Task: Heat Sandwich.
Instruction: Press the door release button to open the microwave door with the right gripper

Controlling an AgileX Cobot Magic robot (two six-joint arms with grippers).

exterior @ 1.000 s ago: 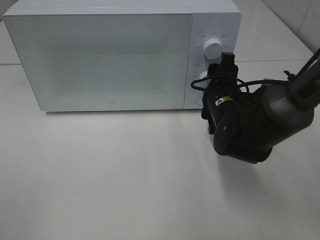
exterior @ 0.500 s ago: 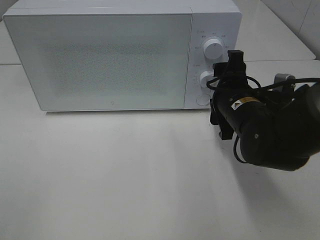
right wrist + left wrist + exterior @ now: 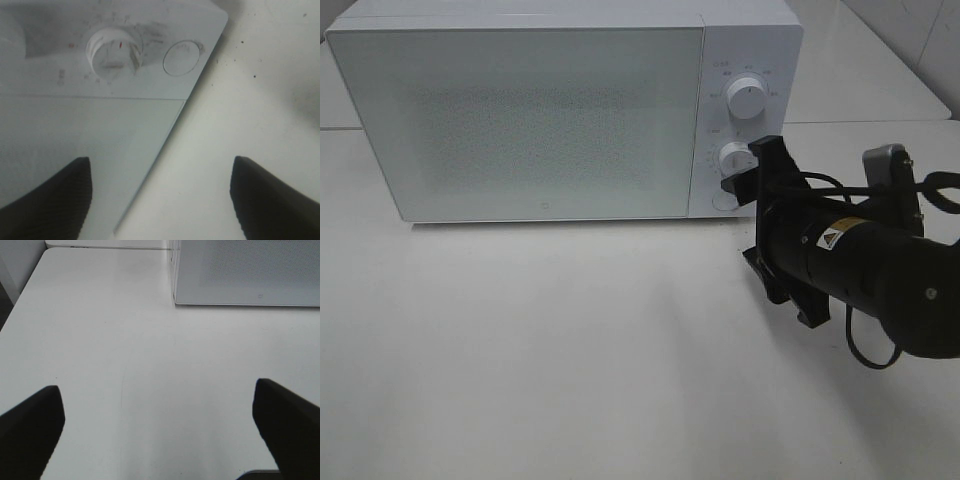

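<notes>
Jaws of the right gripper (image 3: 160, 161) stood wide apart, holding nothing, facing the lower knob (image 3: 114, 54) of the closed microwave (image 3: 520, 120); the left gripper (image 3: 157, 386) gaped empty above the table (image 3: 115, 340); the sandwich was nowhere in view, its place impossible to tell.

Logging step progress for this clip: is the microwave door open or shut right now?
Shut. The microwave door lies flush with the control panel, no gap along its edge; the frosted front hides what is inside.

I can't see through the microwave door (image 3: 520, 120); the dial markings (image 3: 745, 68) are unreadably small; my right arm (image 3: 890, 285) runs offscreen.
</notes>
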